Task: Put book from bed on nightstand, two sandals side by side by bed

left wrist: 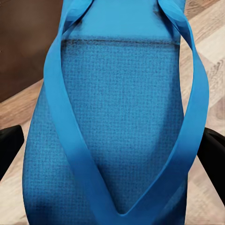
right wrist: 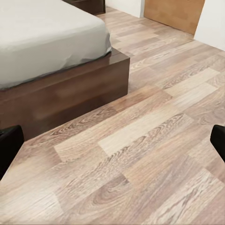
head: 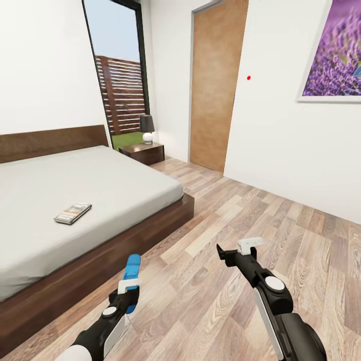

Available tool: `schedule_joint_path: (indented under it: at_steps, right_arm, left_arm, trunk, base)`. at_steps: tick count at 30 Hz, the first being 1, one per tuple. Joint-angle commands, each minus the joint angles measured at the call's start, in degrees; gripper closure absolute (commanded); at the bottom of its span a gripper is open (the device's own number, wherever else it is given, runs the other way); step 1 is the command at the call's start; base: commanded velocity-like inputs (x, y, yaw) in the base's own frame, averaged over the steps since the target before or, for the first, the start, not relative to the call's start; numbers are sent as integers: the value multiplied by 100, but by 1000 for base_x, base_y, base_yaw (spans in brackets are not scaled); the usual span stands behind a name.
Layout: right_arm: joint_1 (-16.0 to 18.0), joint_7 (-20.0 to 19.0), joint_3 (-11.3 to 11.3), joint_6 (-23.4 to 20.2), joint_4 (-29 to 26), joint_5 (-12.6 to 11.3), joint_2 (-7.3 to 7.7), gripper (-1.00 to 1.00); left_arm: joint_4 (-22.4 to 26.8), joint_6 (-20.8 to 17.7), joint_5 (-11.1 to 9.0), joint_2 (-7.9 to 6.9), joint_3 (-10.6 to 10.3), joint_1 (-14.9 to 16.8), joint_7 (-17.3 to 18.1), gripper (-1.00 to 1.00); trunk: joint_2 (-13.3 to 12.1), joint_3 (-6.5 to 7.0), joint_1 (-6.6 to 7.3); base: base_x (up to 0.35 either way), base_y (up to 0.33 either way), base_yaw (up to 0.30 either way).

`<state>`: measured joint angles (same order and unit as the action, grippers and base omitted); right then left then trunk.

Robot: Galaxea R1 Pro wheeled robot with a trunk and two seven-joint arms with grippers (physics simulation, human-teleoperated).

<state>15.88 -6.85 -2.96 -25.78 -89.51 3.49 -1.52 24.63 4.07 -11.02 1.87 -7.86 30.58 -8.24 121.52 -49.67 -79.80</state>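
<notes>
Sandal (left wrist: 117,117) hides left fingers' (left wrist: 7,145) grip; edges cropped.

We see the bed (head: 95,185) at our left, its headboard (head: 50,141) against the far wall; the book (head: 73,213) lies on the mattress, toward the near side edge; beyond the bed's far corner stands the nightstand (head: 144,150), with a lamp (head: 147,129) on top, before the window (head: 116,70); right of that is a door (head: 215,85), and further right a picture (head: 333,55) on the wall; our left gripper (head: 129,292) holds a sandal (head: 132,273) just beside the bed frame, above the floor (head: 240,210); our right gripper (head: 238,250) hangs over bare floor, well apart from the bed.
</notes>
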Motion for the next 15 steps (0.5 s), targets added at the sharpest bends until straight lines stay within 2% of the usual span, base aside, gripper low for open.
schedule_joint_path:
  at_steps: [1,15]
  right_arm:
    - [-2,-34,-63,9,-8,43,1,-100]
    - [-6,-32,-103,45,-16,40,2,-100]
  left_arm:
    - [-15,23,-58,-3,-49,2,-46,100]
    - [-20,24,-58,-3,-49,6,-45,100]
  trunk:
    - [-39,13,23]
    - [-601,264,331]
  base:
    - [0,0,0]
    - [0,0,0]
